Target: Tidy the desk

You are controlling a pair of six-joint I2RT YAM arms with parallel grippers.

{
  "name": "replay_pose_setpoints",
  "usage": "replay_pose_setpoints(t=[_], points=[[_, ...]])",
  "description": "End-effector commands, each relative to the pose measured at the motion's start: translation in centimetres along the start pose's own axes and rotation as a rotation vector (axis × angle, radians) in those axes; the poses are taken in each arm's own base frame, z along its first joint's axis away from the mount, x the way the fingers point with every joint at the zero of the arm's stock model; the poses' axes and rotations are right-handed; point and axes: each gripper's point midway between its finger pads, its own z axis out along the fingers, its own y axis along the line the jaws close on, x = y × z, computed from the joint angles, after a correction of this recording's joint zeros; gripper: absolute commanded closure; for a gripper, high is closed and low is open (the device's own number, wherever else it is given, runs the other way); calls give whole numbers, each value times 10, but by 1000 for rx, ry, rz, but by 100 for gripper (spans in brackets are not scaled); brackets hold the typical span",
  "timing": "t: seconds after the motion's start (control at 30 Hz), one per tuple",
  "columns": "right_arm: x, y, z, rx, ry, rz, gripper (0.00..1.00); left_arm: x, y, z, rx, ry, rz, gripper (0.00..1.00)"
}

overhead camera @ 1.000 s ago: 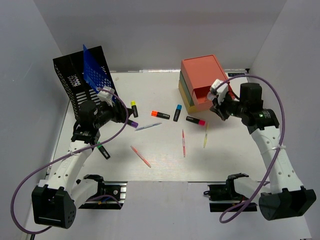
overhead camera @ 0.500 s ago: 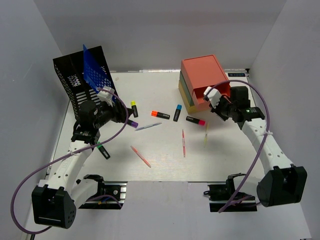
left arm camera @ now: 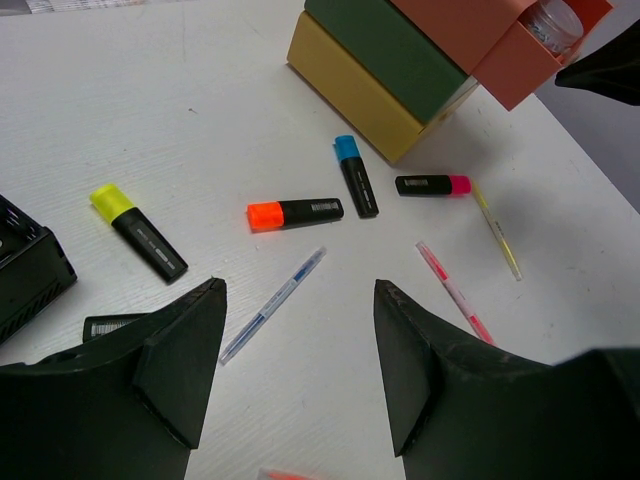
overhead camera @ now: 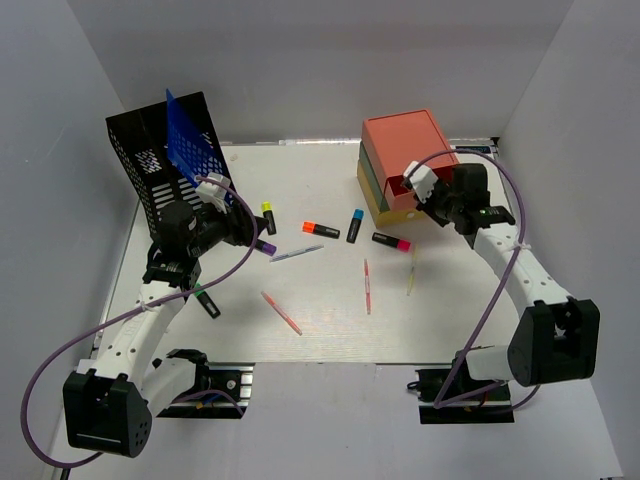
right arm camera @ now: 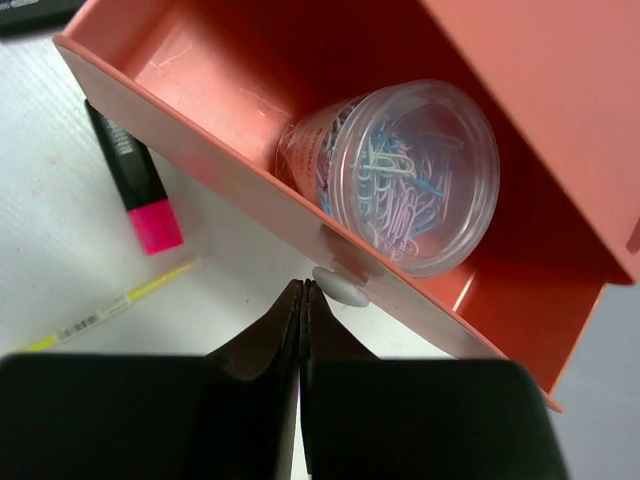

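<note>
- So, right end effector [right arm camera: 302,292] is pinched shut by the drawer knob [right arm camera: 340,286], 7 o'clock off the jar [right arm camera: 410,175].
- Left end effector [left arm camera: 300,292] is held splayed above the tabletop [left arm camera: 150,100].

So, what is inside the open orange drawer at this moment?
A clear jar full of coloured paper clips sits in the orange drawer. The drawer floor beside it looks bare. The box top covers the back part, so anything there cannot be seen.

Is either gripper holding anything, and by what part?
Nothing is held. The left gripper is open over the desk; the right gripper is shut empty, tips beside the orange drawer's knob.
</note>
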Motion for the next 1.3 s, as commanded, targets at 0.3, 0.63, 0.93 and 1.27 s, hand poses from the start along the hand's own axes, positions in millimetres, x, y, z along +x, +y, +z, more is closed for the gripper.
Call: replay_pose_setpoints(t=[0.3,0.63,0.93,1.27], points=[[-48,-47,23,98,-138,57,100,-5,-4,-1,14,-15,15,29],[-57,-55,39,105,-169,115,100,-2,-3,0,11,-6,12,29],[-58,-52,36,95,-177,128,100,1,-1,1,4,3,7,29],[-49,4,-18,30,-288,328,79,3,0,2,6,9,5,30]])
